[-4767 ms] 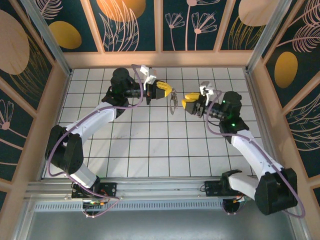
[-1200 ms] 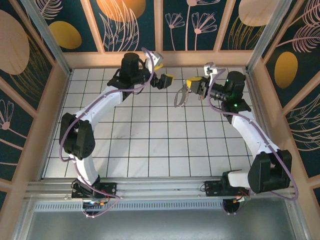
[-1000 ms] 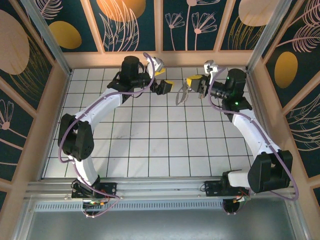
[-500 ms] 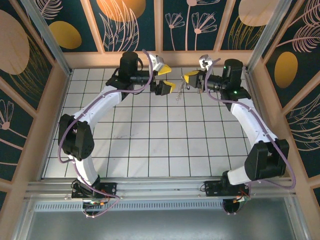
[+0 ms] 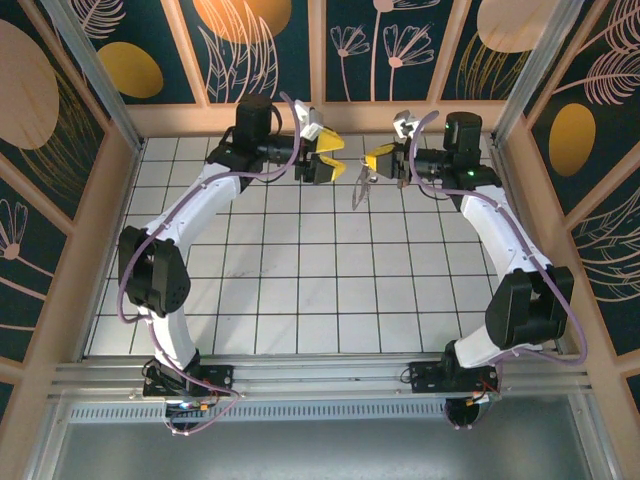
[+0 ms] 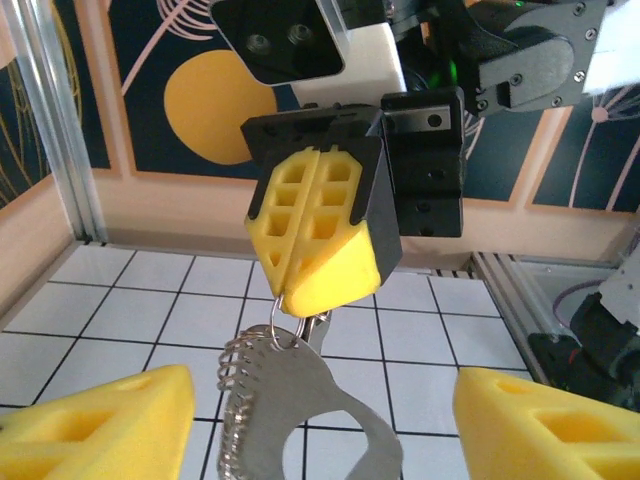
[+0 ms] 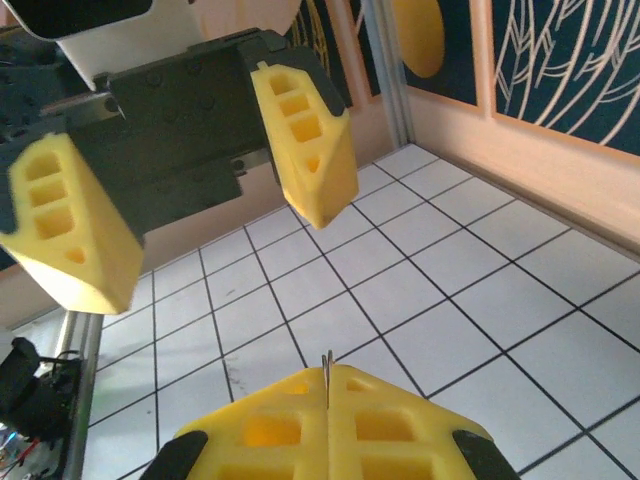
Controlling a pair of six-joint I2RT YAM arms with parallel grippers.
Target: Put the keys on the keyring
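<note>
Both arms are stretched across the table [image 5: 300, 285], claws faced toward each other. The keyring [image 5: 359, 187] is pinched by the right claw [image 5: 376, 160] and hangs beneath it; the left claw [image 5: 330, 158] is held spread just beside.

White arms [image 5: 200, 205], black joints [image 5: 255, 118], yellow fingertips [image 6: 320, 235]

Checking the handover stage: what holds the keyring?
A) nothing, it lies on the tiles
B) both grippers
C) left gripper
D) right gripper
D: the right gripper, jaws shut, pinches the top of the hanging keyring; the left gripper stands open, clear of it.
</note>
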